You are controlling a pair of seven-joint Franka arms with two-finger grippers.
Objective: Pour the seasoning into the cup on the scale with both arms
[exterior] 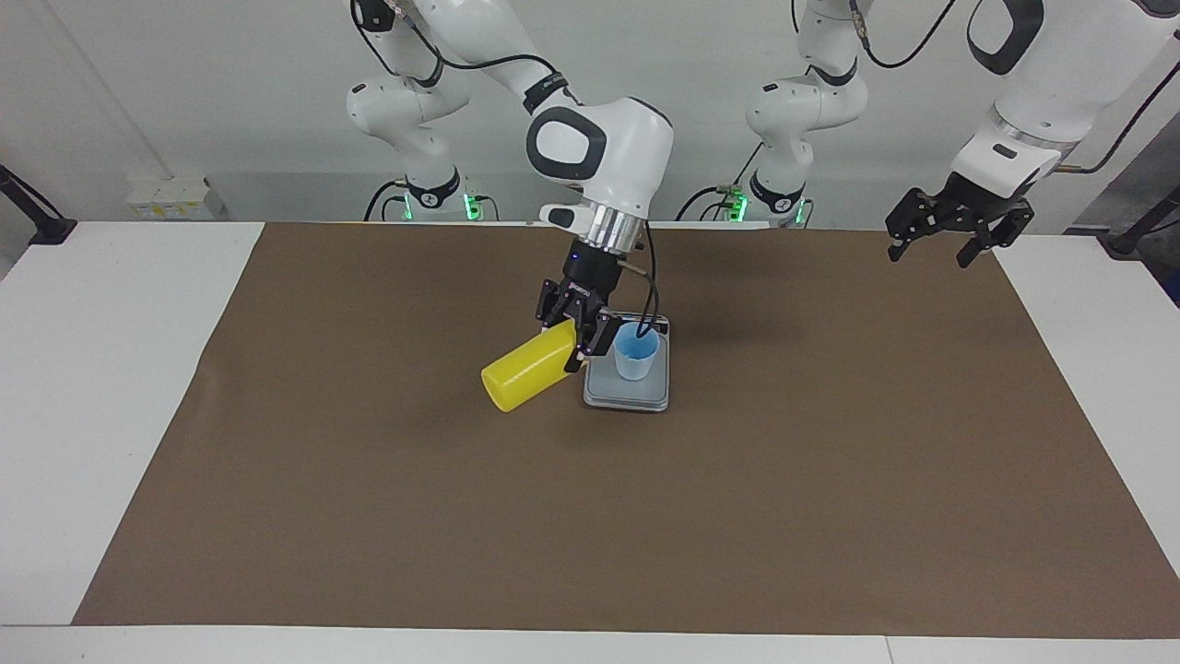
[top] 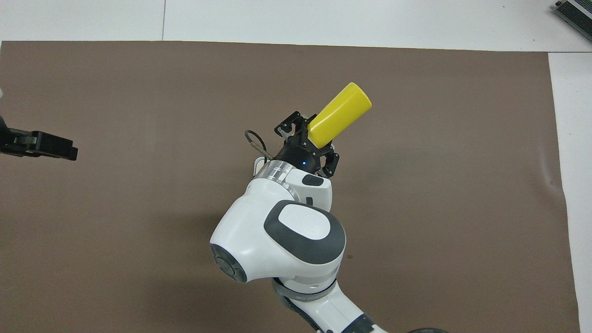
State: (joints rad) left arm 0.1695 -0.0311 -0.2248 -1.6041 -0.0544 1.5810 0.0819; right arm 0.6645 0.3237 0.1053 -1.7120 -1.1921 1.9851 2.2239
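Observation:
My right gripper (exterior: 579,337) is shut on the neck end of the yellow seasoning bottle (exterior: 530,373). It holds the bottle tilted well above the mat beside the scale (exterior: 604,389). The bottle's nozzle end points toward the light blue cup (exterior: 636,353), and the nozzle itself is hidden by the fingers. The cup stands upright on the scale. In the overhead view the right gripper (top: 309,141) grips the bottle (top: 340,113), and the right arm hides the cup and scale. My left gripper (exterior: 959,238) waits, open and empty, over the mat's edge at the left arm's end, and it also shows in the overhead view (top: 41,145).
A brown mat (exterior: 737,507) covers most of the white table (exterior: 111,369). The right gripper's black cable (exterior: 651,309) loops down close to the cup's rim. A dark device (top: 573,14) sits at the table's corner farthest from the robots, at the right arm's end.

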